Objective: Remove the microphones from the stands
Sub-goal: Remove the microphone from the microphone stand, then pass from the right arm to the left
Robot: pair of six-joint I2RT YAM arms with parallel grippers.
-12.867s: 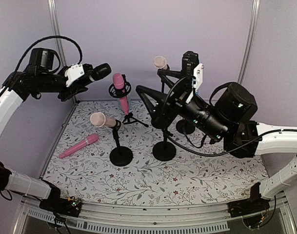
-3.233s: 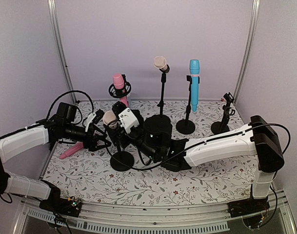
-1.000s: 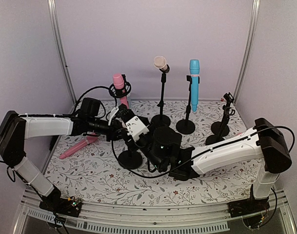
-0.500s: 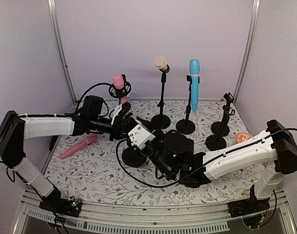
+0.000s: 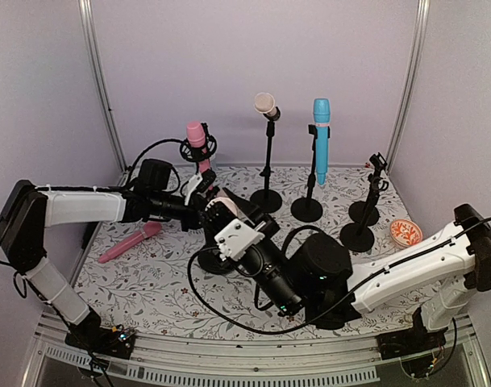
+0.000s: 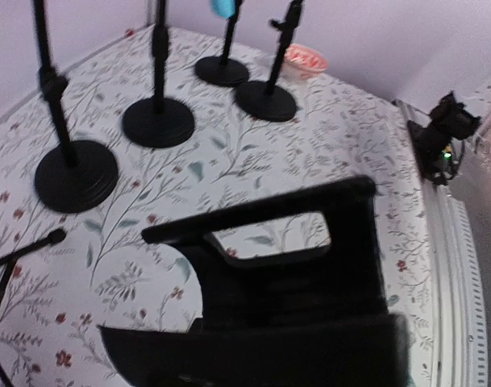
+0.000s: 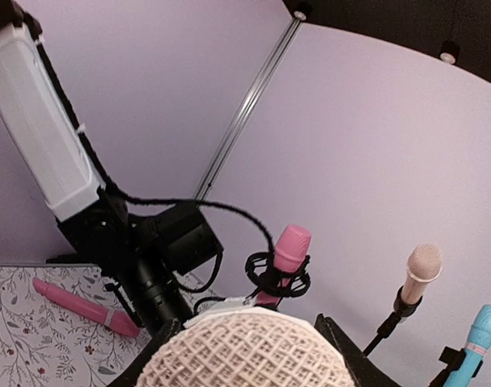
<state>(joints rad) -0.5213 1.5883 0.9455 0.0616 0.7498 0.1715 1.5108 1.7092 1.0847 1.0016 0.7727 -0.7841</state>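
Microphone point(image 7: 245, 348) with a cream mesh head is gripped between the right fingers point(image 7: 347, 364). Its grille fills the bottom of the right wrist view, with a black finger on either side. Seen from above, that arm lies low across the flowered tabletop point(image 5: 148, 290) toward the left-centre. The round black base of the short stand point(image 5: 209, 260) shows just beside it there. The arm hides the stand's clip, so whether the microphone is free of it cannot be told.

The left fingers point(image 6: 309, 298) are clenched and extend from the left to the same spot. The left wrist view is blocked at its lower centre by a black shape, so what they pinch, if anything, cannot be made out.

A pink microphone point(image 5: 130, 242) lies flat near the tabletop's left edge. Along the back are a ring-mounted pink microphone point(image 5: 197, 137), a cream-headed microphone point(image 5: 265, 103) on a tall stand and a blue microphone point(image 5: 321, 137) upright on its own stand. Two bare stands point(image 5: 372, 189) are at the right, with a small orange-patterned dish point(image 5: 405, 232) just beside the nearer one.
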